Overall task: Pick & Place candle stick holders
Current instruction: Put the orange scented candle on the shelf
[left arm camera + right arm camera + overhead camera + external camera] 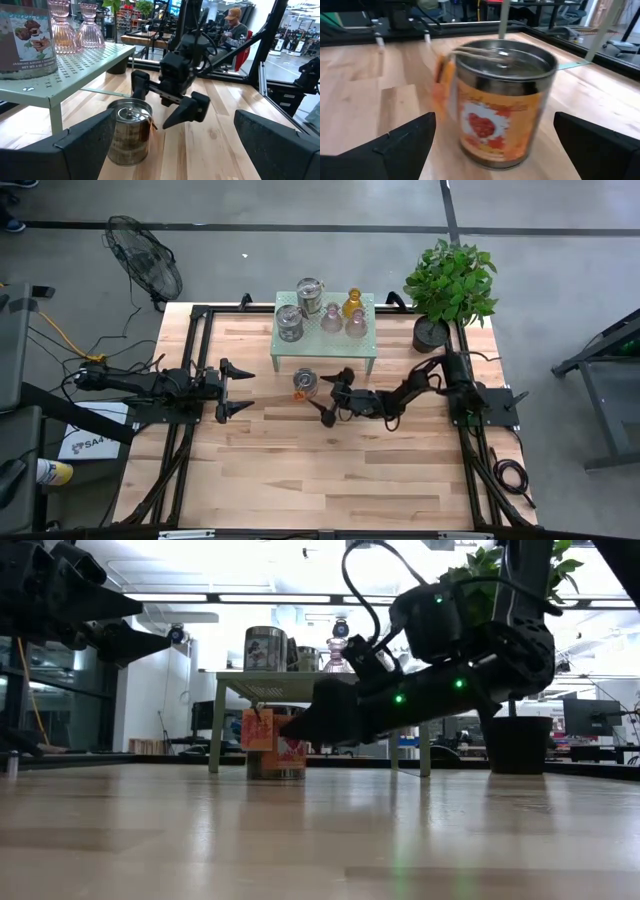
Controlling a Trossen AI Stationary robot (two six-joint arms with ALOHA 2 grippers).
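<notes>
A silver tin holder with an orange label (pixel 305 383) (pixel 500 105) stands upright on its base on the wooden table, in front of the mint-green stand (pixel 325 348). On the stand rest two more silver holders (pixel 311 293) (pixel 290 322), two pinkish glass ones (pixel 332 315) (pixel 354 325) and an amber one (pixel 352 302). My right gripper (pixel 333 395) (pixel 155 107) is open and low over the table, just right of the tin, pointing at it without touching. My left gripper (pixel 235 388) waits open at the table's left, fingers level.
A potted green plant (pixel 450 290) stands at the table's far right corner, close behind my right arm. The stand's legs (pixel 55 120) sit just beyond the tin. Bare wood (pixel 320 470) stretches across the near half of the table.
</notes>
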